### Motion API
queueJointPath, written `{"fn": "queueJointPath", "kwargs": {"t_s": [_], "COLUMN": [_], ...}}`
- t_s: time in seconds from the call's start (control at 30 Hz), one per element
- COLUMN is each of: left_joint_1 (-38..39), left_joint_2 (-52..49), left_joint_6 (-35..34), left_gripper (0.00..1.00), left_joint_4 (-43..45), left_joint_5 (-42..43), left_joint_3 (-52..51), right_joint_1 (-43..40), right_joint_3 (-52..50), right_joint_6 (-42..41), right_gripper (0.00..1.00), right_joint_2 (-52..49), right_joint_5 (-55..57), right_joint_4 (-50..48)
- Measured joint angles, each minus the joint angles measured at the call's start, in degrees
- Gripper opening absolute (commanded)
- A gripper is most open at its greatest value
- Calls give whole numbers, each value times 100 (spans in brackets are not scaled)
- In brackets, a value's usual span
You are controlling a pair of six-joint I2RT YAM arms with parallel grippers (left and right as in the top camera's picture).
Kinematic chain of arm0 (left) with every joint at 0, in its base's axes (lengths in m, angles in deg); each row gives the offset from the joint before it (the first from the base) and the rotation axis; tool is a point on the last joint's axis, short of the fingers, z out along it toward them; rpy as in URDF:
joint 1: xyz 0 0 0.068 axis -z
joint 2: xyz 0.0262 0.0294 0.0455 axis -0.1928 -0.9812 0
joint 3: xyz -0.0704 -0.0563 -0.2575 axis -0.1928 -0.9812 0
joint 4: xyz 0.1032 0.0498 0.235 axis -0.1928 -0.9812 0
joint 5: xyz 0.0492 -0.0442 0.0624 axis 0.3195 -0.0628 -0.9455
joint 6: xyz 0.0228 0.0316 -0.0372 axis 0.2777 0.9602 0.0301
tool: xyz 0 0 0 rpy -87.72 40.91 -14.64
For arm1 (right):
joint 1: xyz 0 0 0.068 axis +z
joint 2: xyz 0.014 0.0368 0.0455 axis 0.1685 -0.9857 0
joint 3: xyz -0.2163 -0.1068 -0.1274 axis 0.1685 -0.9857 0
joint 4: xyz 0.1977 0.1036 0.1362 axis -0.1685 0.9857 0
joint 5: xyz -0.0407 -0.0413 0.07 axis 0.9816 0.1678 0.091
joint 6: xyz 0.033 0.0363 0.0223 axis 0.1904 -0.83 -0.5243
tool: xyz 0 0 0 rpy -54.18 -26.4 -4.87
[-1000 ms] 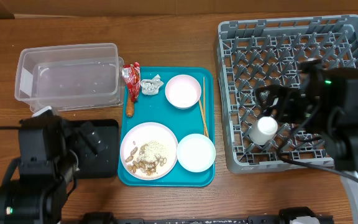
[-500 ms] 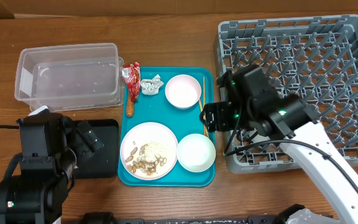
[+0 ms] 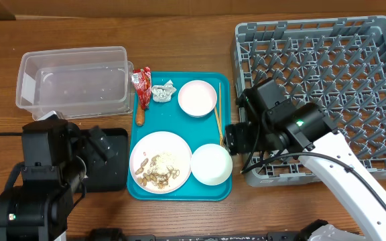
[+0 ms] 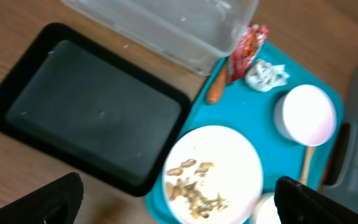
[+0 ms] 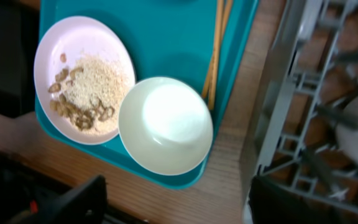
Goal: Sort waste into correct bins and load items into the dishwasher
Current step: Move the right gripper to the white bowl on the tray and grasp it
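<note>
Overhead view: we recorded the right pincer (image 3: 236,139) above the seam between the teal tray (image 3: 179,127) and the grey dish rack (image 3: 327,60), just beside an empty white bowl (image 3: 211,164). On the right wrist view its jaws stood wide apart and held nothing. The bowl sat in the tray's near right corner, ahead of the fingers. Chopsticks (image 3: 218,114) lay along the tray's right edge. A plate (image 3: 158,163) bearing food scraps sat just left of the bowl. A second bowl (image 3: 197,98), a crumpled wad (image 3: 163,91) and a red wrapper (image 3: 141,82) occupied the tray's far end. The left pincer (image 4: 179,205) hung above the black bin (image 3: 112,161), jaws spread wide, empty. The clear bin (image 3: 72,80) stood behind the black bin on the tabletop (image 3: 179,33).
</note>
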State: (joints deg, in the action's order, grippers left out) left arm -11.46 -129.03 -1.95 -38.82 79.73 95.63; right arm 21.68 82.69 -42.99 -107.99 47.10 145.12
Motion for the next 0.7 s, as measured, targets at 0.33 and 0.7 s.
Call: {"fn": "queueJointPath", "kwargs": {"t_s": [0.33, 0.7], "left_joint_1": [0, 0], "left_joint_2": [-4, -4], "left_joint_6": [-85, -85], "left_gripper": [100, 100], "left_joint_4": [101, 98], "left_joint_5": [201, 221], "left_joint_3": [0, 0], "right_joint_1": [1008, 1115], "right_joint_3": [-1102, -1318], "right_joint_6": [-44, -214], "right_gripper": [66, 53], "right_joint_2": [-273, -911], "right_joint_5": [66, 800], "right_joint_4": [-664, -1147]}}
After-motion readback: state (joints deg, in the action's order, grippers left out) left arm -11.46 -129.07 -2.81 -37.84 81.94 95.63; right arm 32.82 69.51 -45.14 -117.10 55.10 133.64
